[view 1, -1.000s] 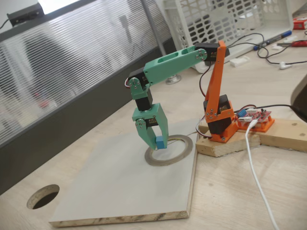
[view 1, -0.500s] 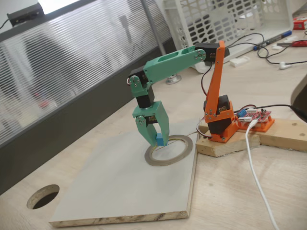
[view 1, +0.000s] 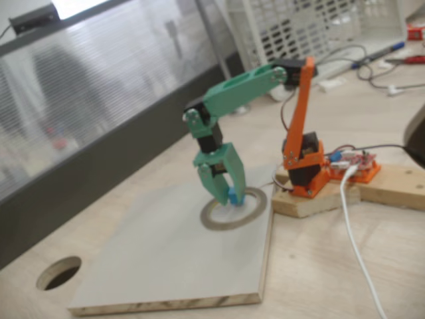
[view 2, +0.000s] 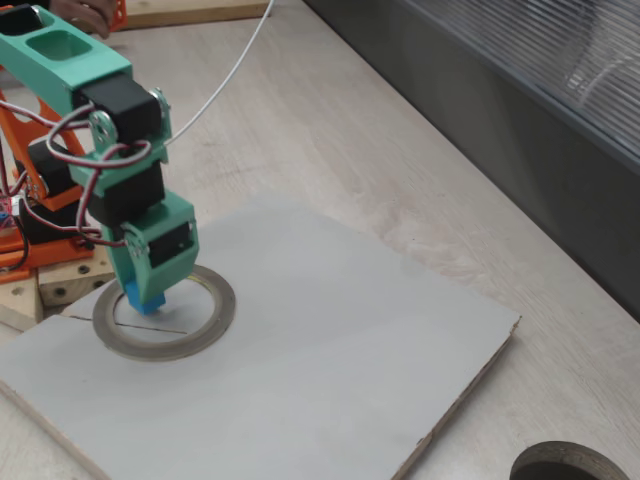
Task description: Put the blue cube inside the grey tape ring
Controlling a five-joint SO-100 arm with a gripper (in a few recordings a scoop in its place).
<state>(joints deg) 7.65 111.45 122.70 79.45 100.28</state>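
Green tool [view 1: 229, 194] pointed downward over the grey tape ring [view 1: 255, 207], its two jaws closed upon the blue cube [view 1: 234, 197]. Cube pinched at the very tips, seen also in the other fixed view [view 2: 143, 299], where it sat within the ring's opening [view 2: 205, 330]; whether touching the board or just above it could not be told. Ring lay flat on the grey board [view 1: 153, 259], near that board's corner closest to the arm's base. Above the tool, a black servo and green wrist link [view 1: 209, 136], then a long green forearm [view 1: 242, 90] reaching back to an upright orange link [view 1: 300, 106]. Orange base [view 1: 305, 174] mounted on a wooden block [view 1: 312, 199], with a red circuit board [view 1: 358, 163] beside it and a white cable [view 1: 355, 246] trailing across the bench [view 1: 319, 279]. Round dark hole [view 1: 58, 272] cut in the bench, well apart from the ring, past the board's far corner. White perforated basket [view 1: 299, 26] behind the arm. Fixed view of the arm's side somewhat blurred.
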